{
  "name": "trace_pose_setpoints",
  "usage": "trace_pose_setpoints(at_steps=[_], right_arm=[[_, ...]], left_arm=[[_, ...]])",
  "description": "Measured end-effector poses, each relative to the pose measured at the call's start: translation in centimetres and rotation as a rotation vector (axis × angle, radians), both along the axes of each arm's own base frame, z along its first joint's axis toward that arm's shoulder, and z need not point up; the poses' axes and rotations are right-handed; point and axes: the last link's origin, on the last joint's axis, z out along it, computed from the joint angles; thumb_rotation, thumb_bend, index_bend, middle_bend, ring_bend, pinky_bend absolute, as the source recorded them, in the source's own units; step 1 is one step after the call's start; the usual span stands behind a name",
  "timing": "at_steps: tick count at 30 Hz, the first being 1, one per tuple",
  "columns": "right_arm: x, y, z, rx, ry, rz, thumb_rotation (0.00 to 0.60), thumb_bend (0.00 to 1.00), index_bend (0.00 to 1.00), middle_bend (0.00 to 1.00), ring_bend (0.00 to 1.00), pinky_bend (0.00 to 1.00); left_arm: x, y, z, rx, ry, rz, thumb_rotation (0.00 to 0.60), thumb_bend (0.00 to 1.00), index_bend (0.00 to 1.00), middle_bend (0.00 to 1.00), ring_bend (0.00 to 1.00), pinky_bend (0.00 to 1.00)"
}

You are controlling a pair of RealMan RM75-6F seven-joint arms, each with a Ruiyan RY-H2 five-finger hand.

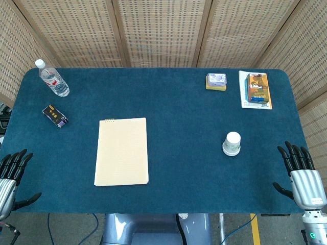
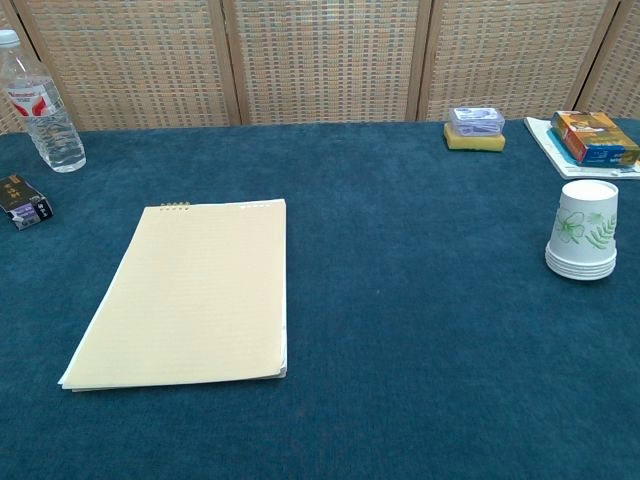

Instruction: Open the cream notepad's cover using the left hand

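The cream notepad (image 1: 121, 151) lies flat and closed on the blue table, left of centre; in the chest view the cream notepad (image 2: 190, 290) shows its spiral binding at the far edge. My left hand (image 1: 11, 176) hovers at the table's near left corner, fingers spread and empty, well to the left of the pad. Over at the near right corner my right hand (image 1: 300, 171) is likewise spread and holds nothing. Neither hand appears in the chest view.
A water bottle (image 1: 52, 79) and a small dark box (image 1: 54, 116) lie at the far left. A stack of paper cups (image 1: 231, 143) stands right of centre. A yellow sponge with a pack on it (image 1: 216, 81) and an orange box on a booklet (image 1: 256, 89) sit at the far right.
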Motion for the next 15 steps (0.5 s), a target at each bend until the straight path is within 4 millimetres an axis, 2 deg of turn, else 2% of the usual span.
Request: trace_pose_setpoints(at_steps=[7, 8, 10, 12, 15], right_arm=[[-0.1, 0.0, -0.1, 0.006, -0.005, -0.008, 0.600, 0.00, 0.05, 0.00, 0.00, 0.00], [-0.1, 0.0, -0.1, 0.008, -0.006, -0.009, 0.600, 0.00, 0.05, 0.00, 0.00, 0.00], [0.0, -0.1, -0.1, 0.008, -0.009, -0.010, 0.600, 0.00, 0.05, 0.00, 0.00, 0.00], [0.0, -0.1, -0.1, 0.007, -0.013, -0.011, 0.600, 0.00, 0.05, 0.00, 0.00, 0.00], [-0.1, -0.1, 0.0, 0.005, -0.019, -0.013, 0.600, 0.00, 0.05, 0.00, 0.00, 0.00]], left_arm=[[0.1, 0.0, -0.1, -0.003, 0.002, -0.005, 0.600, 0.01, 0.00, 0.00, 0.00, 0.00], [0.1, 0.1, -0.2, -0.006, 0.003, -0.006, 0.600, 0.04, 0.00, 0.00, 0.00, 0.00], [0.2, 0.2, -0.7, -0.022, 0.005, -0.014, 0.600, 0.17, 0.00, 0.00, 0.00, 0.00], [0.5, 0.6, -1.5, -0.046, 0.011, -0.036, 0.600, 0.36, 0.00, 0.00, 0.00, 0.00], [0.9, 1.4, -3.2, -0.098, 0.029, -0.082, 0.600, 0.41, 0.00, 0.00, 0.00, 0.00]])
